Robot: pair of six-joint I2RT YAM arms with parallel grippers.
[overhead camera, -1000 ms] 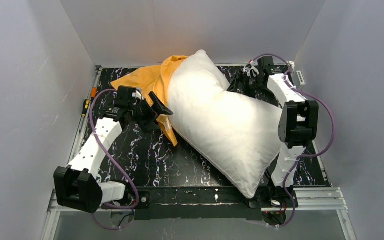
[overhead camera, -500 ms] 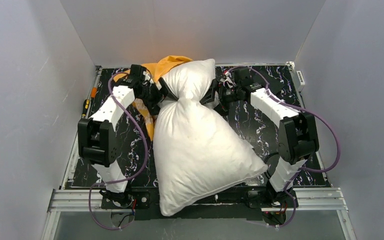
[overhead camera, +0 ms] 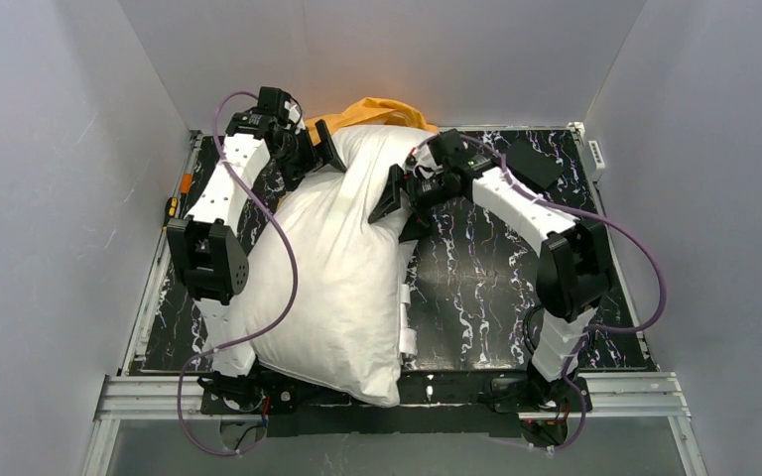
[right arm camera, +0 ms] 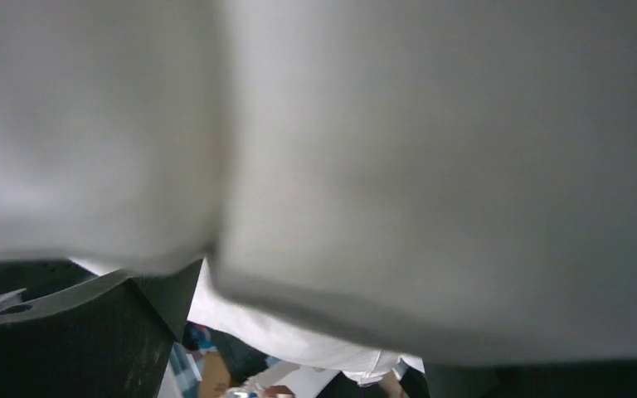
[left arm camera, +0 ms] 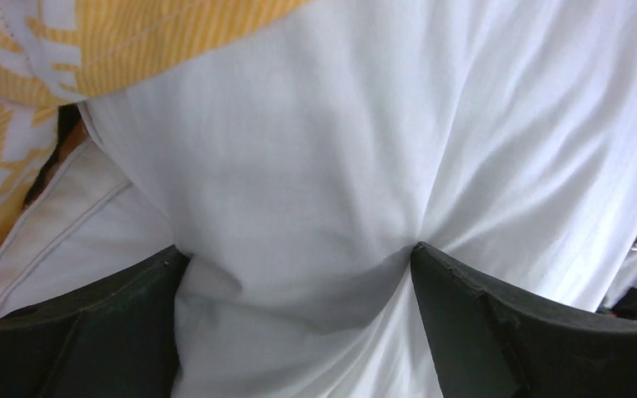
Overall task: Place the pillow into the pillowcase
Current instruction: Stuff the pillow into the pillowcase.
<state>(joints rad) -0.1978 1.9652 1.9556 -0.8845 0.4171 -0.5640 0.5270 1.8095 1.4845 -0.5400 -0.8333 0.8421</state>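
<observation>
**A:** Across the left half of the table, the pillow is lying lengthwise, its near end hanging over the near edge by the left arm's base and its far end reaching toward the back wall.

**B:** And the pillowcase?

**A:** It is sitting bunched at the far edge, peeking out orange from behind the pillow's far end. Little of it is covering the pillow from above. In the left wrist view its striped hem is lying over the pillow's top corner.

**B:** What are the grippers doing?

**A:** The left gripper is pressing against the far-left side of the pillow. Its fingers are standing wide apart, tips digging into the white fabric, which is bulging and creasing between them.

**B:** The right one?

**A:** The right gripper is pushing against the pillow's right side, a little nearer than the left. Its fingers are also spreading wide, with blurred pillow fabric filling almost the whole wrist view. Neither is clamping anything.
</observation>
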